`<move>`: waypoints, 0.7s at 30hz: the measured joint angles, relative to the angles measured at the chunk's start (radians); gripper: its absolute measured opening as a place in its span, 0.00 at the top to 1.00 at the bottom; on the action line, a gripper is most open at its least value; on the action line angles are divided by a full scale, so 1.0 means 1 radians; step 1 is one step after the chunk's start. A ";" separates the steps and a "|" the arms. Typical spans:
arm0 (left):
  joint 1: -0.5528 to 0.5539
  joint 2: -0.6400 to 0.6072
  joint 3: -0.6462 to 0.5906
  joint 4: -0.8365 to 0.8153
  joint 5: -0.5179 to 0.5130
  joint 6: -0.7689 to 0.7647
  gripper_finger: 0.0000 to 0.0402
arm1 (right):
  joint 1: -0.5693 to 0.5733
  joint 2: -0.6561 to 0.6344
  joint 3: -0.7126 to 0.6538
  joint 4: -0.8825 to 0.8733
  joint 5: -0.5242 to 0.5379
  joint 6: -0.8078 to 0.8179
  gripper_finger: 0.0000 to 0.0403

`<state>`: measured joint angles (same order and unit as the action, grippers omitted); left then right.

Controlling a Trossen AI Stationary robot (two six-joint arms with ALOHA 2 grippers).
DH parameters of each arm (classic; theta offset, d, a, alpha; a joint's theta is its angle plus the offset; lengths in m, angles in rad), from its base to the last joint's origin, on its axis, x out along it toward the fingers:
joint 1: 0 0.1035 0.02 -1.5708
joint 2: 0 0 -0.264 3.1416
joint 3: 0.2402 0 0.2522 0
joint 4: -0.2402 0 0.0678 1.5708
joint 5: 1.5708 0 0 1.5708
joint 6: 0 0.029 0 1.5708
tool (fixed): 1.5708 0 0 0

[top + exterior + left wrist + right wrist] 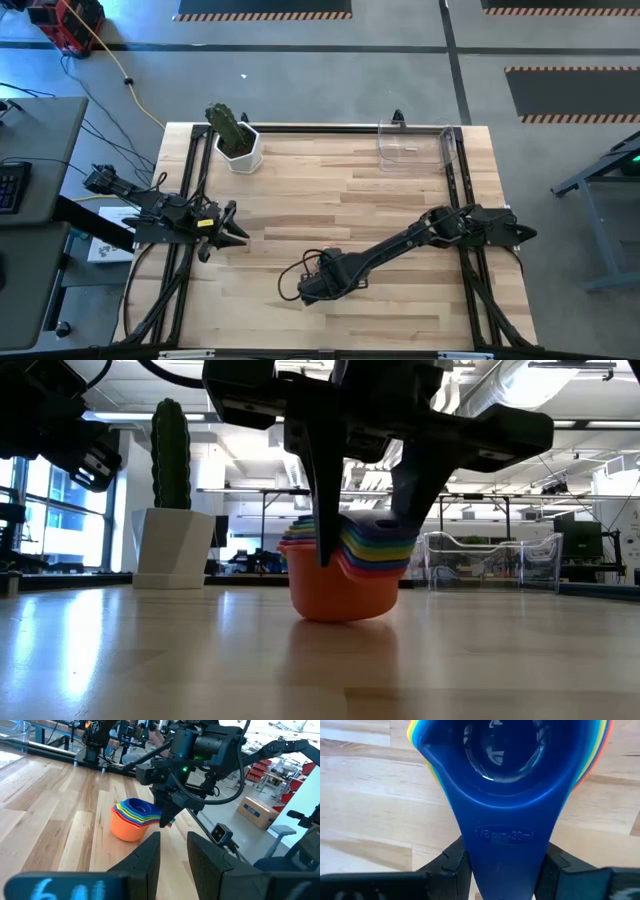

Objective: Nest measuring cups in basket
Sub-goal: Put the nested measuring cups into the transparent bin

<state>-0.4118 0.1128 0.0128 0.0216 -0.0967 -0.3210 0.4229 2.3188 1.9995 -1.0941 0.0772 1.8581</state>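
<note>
Low view gives you the clearest read: the measuring cups sit as one nested stack on the table, orange outermost at the bottom, with yellow, green, teal, blue and purple rims showing above it. Your right gripper comes down over the stack, one dark finger on each side of the bundled handles. In the right wrist view, the blue cup lies on top and its handle runs straight between the two fingers, which press against its sides, so the jaws are clamped on the handles.

From the stack, the basket stands well apart at the table's far edge, toward the right arm's side. The white pot with a cactus stands at that same far edge, toward the left arm's side.

Your left gripper waits near the left edge of the table, well apart from the stack, with its fingers spread apart and nothing between them.
</note>
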 joint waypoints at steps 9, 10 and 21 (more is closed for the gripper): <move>0.000 0.000 0.000 0.000 0.000 0.000 0.78 | 0.000 -0.001 0.000 0.015 -0.005 0.000 0.67; 0.000 0.000 0.000 0.000 0.000 0.000 0.78 | 0.000 -0.002 0.000 0.017 -0.007 0.000 0.67; 0.000 0.000 0.000 0.000 0.000 0.000 0.78 | 0.000 -0.003 0.063 -0.028 -0.012 0.000 0.67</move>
<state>-0.4120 0.1129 0.0128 0.0216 -0.0970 -0.3210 0.4229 2.3157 2.0624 -1.1219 0.0651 1.8584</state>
